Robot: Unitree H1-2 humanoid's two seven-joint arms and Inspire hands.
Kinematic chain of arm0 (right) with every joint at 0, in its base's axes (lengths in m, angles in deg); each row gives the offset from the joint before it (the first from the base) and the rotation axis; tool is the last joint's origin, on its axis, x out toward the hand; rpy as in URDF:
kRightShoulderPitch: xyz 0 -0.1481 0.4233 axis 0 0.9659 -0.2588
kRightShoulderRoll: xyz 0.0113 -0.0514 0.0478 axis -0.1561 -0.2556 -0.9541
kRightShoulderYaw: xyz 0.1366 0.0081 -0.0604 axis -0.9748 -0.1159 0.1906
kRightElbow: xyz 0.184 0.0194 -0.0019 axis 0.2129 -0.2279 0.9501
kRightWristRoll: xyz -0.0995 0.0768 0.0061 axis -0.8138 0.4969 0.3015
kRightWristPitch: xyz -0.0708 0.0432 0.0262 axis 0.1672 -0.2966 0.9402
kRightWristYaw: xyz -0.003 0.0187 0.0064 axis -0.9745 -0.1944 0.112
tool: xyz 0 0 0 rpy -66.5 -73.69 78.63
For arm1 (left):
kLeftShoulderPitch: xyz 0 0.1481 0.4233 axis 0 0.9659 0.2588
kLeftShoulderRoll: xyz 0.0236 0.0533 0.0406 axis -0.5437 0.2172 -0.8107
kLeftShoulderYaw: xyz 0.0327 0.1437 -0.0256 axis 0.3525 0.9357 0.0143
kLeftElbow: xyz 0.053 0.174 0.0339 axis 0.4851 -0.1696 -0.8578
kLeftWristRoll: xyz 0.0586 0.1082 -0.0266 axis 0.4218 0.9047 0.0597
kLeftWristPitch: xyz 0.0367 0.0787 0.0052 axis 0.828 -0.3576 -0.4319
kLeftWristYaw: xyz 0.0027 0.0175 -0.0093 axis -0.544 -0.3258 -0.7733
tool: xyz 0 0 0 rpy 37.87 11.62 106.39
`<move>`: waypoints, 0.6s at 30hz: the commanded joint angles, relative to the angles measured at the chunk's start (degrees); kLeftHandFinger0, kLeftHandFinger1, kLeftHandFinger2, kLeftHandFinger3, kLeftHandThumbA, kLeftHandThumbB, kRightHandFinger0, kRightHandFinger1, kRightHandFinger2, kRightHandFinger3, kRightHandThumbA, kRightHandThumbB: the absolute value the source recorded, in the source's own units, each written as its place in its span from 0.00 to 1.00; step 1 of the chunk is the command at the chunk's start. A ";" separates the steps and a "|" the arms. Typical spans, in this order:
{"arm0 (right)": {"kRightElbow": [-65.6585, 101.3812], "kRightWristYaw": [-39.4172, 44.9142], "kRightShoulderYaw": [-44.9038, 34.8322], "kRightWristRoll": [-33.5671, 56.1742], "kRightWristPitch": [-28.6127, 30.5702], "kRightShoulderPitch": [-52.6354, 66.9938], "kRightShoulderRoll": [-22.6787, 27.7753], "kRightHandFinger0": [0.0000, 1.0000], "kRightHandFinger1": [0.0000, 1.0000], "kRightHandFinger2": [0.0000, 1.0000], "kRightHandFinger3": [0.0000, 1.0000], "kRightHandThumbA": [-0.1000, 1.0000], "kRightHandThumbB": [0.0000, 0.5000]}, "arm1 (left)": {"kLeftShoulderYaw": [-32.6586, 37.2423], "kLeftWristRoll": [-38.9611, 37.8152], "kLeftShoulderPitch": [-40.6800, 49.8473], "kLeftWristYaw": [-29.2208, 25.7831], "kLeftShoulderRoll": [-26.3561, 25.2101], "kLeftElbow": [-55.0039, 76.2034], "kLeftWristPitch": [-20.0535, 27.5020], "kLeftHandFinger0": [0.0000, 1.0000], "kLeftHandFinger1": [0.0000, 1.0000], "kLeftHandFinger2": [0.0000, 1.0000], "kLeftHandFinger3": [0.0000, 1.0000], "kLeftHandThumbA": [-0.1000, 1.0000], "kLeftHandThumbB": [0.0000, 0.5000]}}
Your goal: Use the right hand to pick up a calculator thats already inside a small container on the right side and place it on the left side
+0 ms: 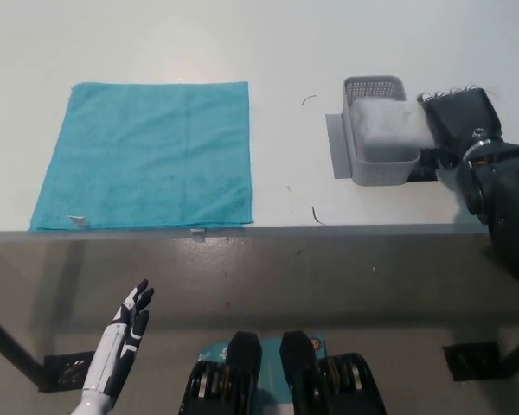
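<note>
While the white left hand (121, 350) hangs at seven o'clock below the table (277, 52) edge, fingers straight and apart, holding nothing, a teal cloth (147, 156) lies flat at ten o'clock. At two o'clock the black right hand (460, 121) touches the blurred pale calculator (387, 128) lying in the small grey basket (376, 169); its grip cannot be judged.

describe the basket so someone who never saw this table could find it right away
On the white table, look right, away from the big teal cloth, next to the black right hand. There stands a small grey basket with perforated walls, a blurred pale calculator in it. It is the table's only container.
</note>
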 commanded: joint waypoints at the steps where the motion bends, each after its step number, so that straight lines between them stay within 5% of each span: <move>1: -8.36 -37.39 -0.03 2.08 9.11 -6.22 -0.50 0.00 0.23 0.61 0.49 0.00 0.47 | 0.06 0.38 0.06 -1.86 -1.04 1.90 2.87 1.00 1.00 1.00 1.00 1.00 0.45; 2: -8.46 -38.55 -0.18 2.42 9.76 -6.23 -0.55 0.00 0.26 0.67 0.54 0.00 0.41 | 0.12 0.63 0.03 -2.04 -1.07 1.88 2.87 1.00 1.00 1.00 1.00 1.00 0.46; 3: -8.42 -38.86 -0.16 2.46 9.83 -6.25 -0.58 0.00 0.22 0.61 0.53 0.00 0.33 | 0.12 0.65 0.02 -2.08 -1.05 1.88 2.87 1.00 1.00 1.00 1.00 1.00 0.47; 9: -8.27 -42.14 -1.69 4.92 13.29 -6.13 -0.82 0.00 0.04 0.37 0.17 0.00 0.27 | 0.00 0.07 -0.01 -1.57 -0.99 1.69 2.87 1.00 1.00 1.00 1.00 1.00 0.48; 11: -8.58 -44.82 -3.17 6.82 15.97 -5.96 -1.03 0.00 0.02 0.37 0.10 0.00 0.28 | 0.13 0.09 -0.09 -1.86 -1.07 1.38 2.87 1.00 1.00 1.00 1.00 1.00 0.48; 14: -7.27 -44.00 -4.40 8.34 15.75 -6.39 -0.93 0.00 0.07 0.46 0.14 0.00 0.29 | 0.19 0.56 -0.60 -1.92 -1.27 1.57 2.87 1.00 1.00 1.00 1.00 1.00 0.45; 18: -2.00 -41.29 -6.62 10.48 15.91 -7.48 -0.36 0.00 0.06 0.46 0.50 0.00 0.32 | 0.12 1.04 -1.68 -2.35 -1.46 1.45 2.87 1.00 1.00 1.00 1.00 1.00 0.44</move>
